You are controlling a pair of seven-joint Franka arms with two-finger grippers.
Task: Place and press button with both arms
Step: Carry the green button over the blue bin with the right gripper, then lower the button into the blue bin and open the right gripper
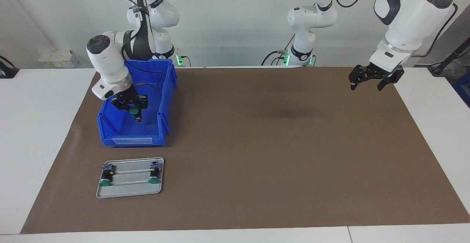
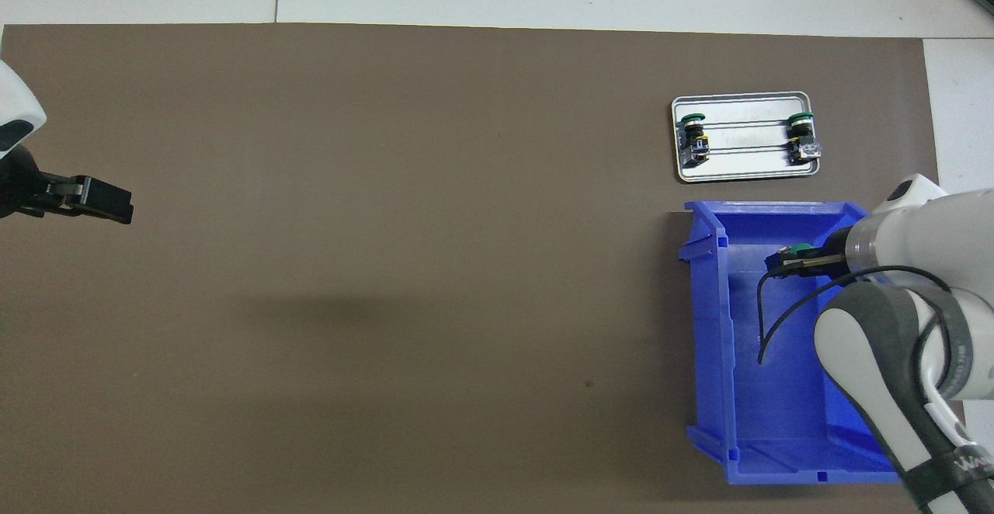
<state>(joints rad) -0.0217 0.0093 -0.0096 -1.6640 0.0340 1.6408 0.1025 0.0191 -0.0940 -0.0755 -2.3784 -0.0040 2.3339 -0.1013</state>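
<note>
My right gripper [image 1: 133, 108] is inside the blue bin [image 1: 164, 103], shut on a green-capped button [image 1: 134, 111] and holding it just above the bin floor. In the overhead view the button [image 2: 797, 250] shows at the tip of the right gripper [image 2: 786, 261], in the part of the bin [image 2: 708, 304] farther from the robots. Two more buttons [image 1: 105, 179] [image 1: 154, 177] lie on their sides on the grey metal tray [image 1: 130, 191]. My left gripper [image 1: 367, 85] is open and empty, raised over the mat's edge at the left arm's end, where that arm waits; it also shows in the overhead view [image 2: 116, 207].
The tray [image 2: 738, 166], with its two buttons [image 2: 693, 127] [image 2: 801, 127], lies on the brown mat [image 1: 275, 155] farther from the robots than the bin. A black cable [image 2: 765, 320] hangs from the right wrist into the bin.
</note>
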